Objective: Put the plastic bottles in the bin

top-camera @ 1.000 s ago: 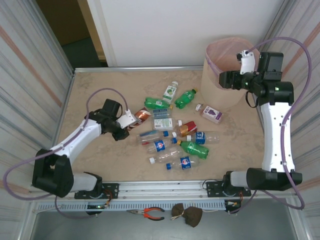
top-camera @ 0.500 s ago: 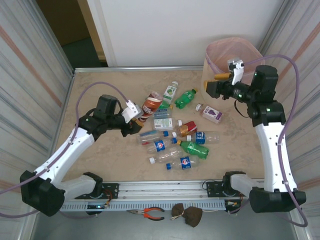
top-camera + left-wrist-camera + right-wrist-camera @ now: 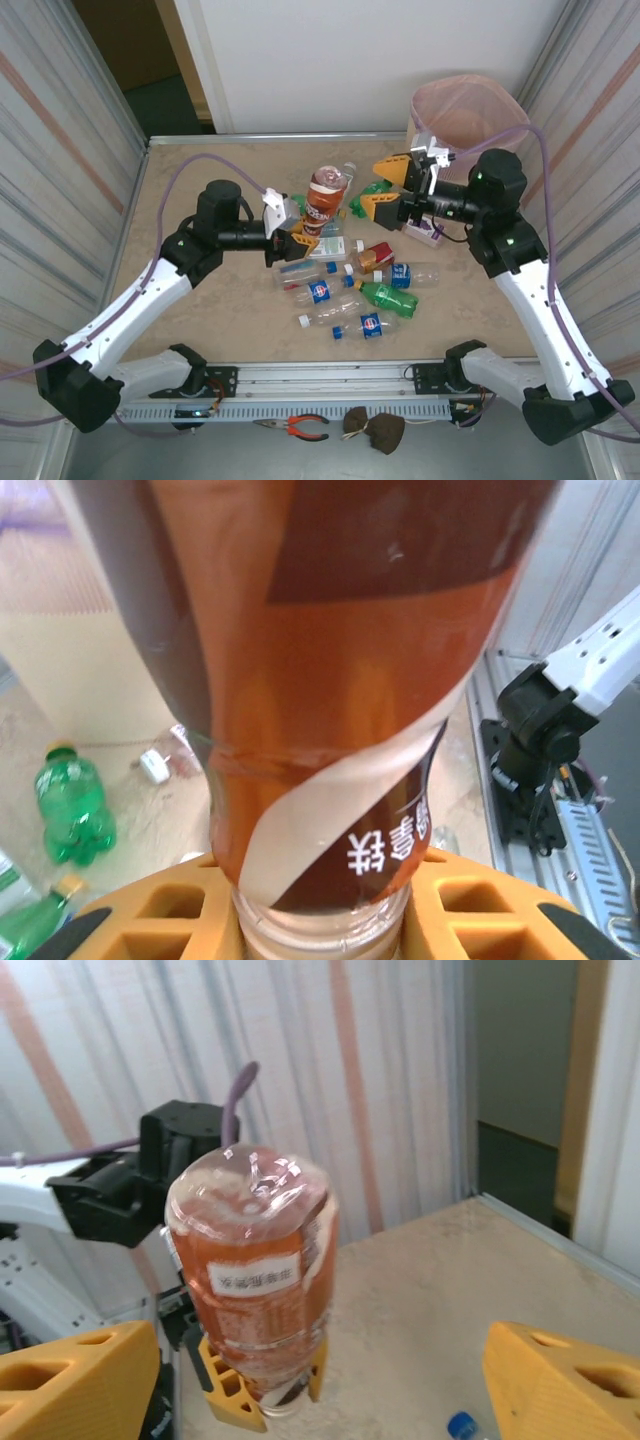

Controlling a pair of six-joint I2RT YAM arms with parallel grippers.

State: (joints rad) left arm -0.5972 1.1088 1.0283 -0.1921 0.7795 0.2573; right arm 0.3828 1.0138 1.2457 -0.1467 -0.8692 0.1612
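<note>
The cap end of the brown bottle point(image 3: 330, 680) is hidden between the left fingers point(image 3: 150, 910), which are clamped on it. The right fingers point(image 3: 70, 1380) are spread apart, just short of it.

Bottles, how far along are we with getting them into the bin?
Done: unknown, the bin hides its contents. In hand: left gripper holds a brown-labelled bottle aloft, right gripper open facing it. Left: roughly a dozen bottles lying on the table.
</note>
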